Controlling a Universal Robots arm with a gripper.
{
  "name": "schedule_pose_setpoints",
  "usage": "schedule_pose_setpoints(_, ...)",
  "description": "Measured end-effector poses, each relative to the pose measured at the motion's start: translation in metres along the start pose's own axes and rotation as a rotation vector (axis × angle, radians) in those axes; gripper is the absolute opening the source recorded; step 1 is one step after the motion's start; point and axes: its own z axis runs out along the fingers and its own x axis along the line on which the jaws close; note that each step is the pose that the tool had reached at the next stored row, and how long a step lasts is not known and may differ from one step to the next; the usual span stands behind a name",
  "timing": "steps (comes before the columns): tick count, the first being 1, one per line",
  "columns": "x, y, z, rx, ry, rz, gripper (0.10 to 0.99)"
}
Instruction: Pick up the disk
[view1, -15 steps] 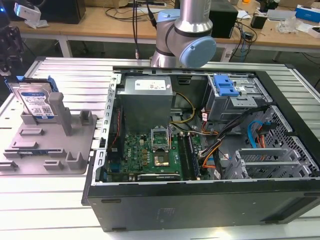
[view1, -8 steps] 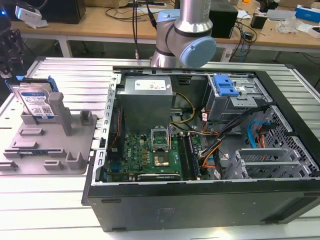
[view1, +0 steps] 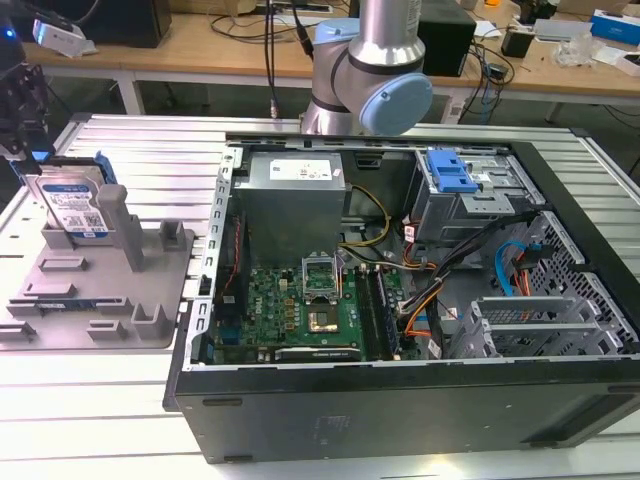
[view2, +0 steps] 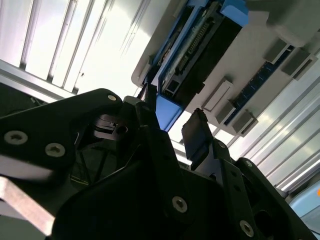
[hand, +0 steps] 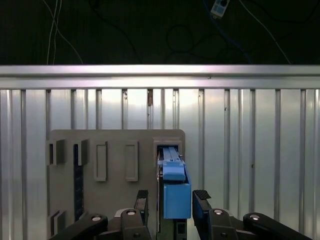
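Observation:
The disk (view1: 73, 205) stands on edge in the grey fixture plate (view1: 100, 300) at the exterior view's left, its white-and-blue label facing outward. My gripper (view1: 22, 150) hangs just above and behind it. In both wrist views the disk's blue edge rail (hand: 176, 197) (view2: 167, 111) lies between the two black fingers (hand: 142, 200). My gripper (hand: 172, 202) (view2: 172, 120) is open, with a narrow gap showing on each side of the rail. The lower part of the disk is hidden by the fixture's posts.
An open computer case (view1: 400, 270) takes up the middle and the exterior view's right of the slatted metal table (view1: 120, 140). The arm's base (view1: 370, 70) rises behind the case. Upright grey posts (view1: 118, 225) stand right beside the disk. Cluttered workbenches (view1: 200, 50) run along the back.

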Motion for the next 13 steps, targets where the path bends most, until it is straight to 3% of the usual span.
schedule_pose_setpoints(13,-0.0002,0.0007,0.0046,0.000,-0.0001,-0.001,0.482)
